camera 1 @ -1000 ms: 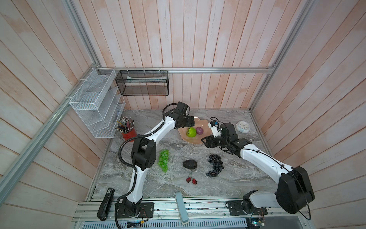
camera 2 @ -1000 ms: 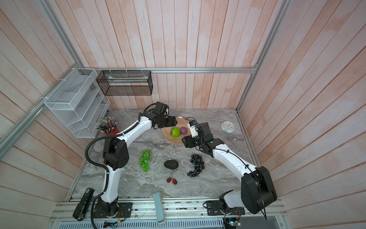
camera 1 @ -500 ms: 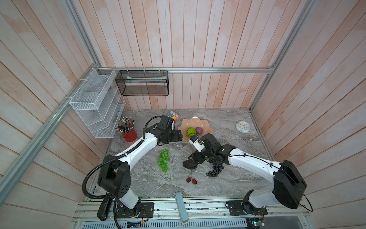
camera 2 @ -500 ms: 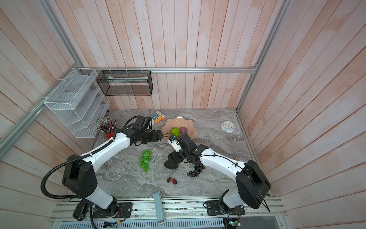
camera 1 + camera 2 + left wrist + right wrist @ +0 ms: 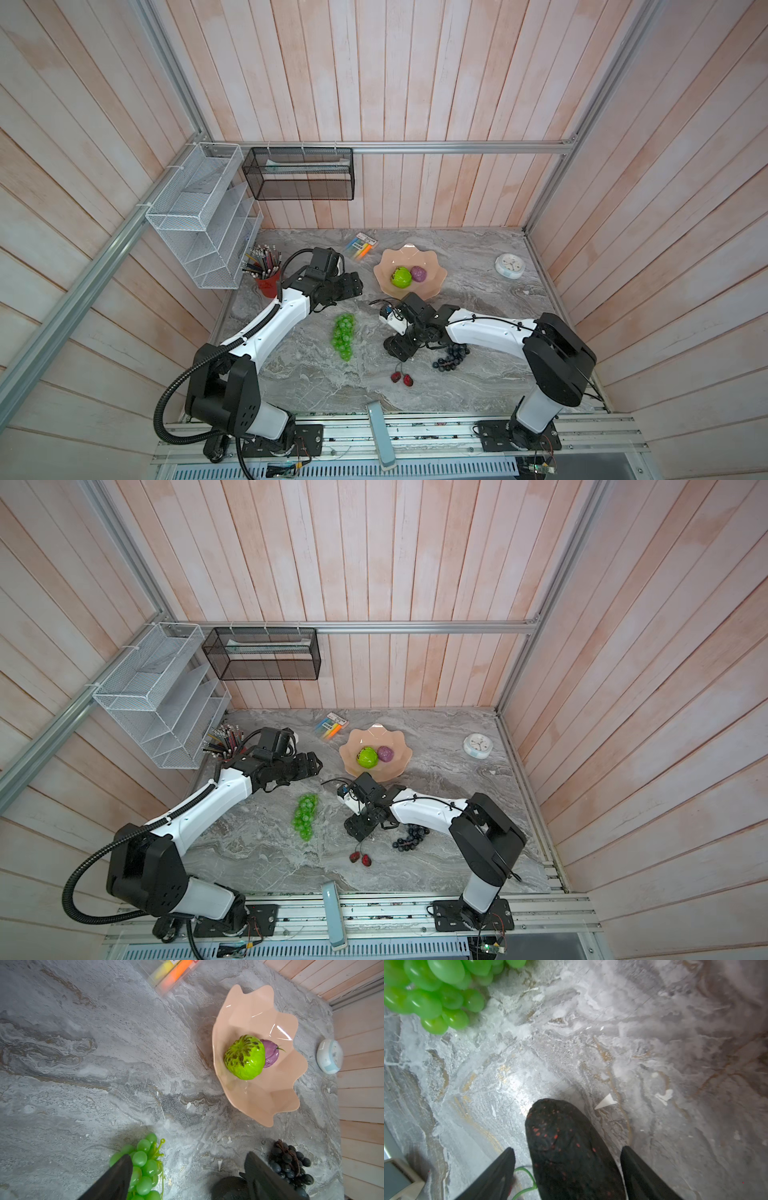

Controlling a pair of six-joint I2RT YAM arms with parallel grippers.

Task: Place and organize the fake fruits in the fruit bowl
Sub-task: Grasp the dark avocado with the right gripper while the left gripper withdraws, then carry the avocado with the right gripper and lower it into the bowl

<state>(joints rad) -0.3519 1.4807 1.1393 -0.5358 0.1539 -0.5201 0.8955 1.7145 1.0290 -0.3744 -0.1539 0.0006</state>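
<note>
R gripper (image 5: 566,1150) fingers open astride avocado (image 5: 558,1126) on worktop (image 5: 654,1043), not clamped; L gripper (image 5: 187,1156) fingers wide, empty.

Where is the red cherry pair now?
In both top views the red cherry pair lies on the marble table, toward its front edge, between the green grape bunch and dark grape bunch.

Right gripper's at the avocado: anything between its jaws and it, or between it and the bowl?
Nothing visible. The avocado lies between the right gripper's open fingers, with gaps either side. The table between it and the fruit bowl looks bare; the lime-green ball and purple ball sit mid-bowl.
</note>
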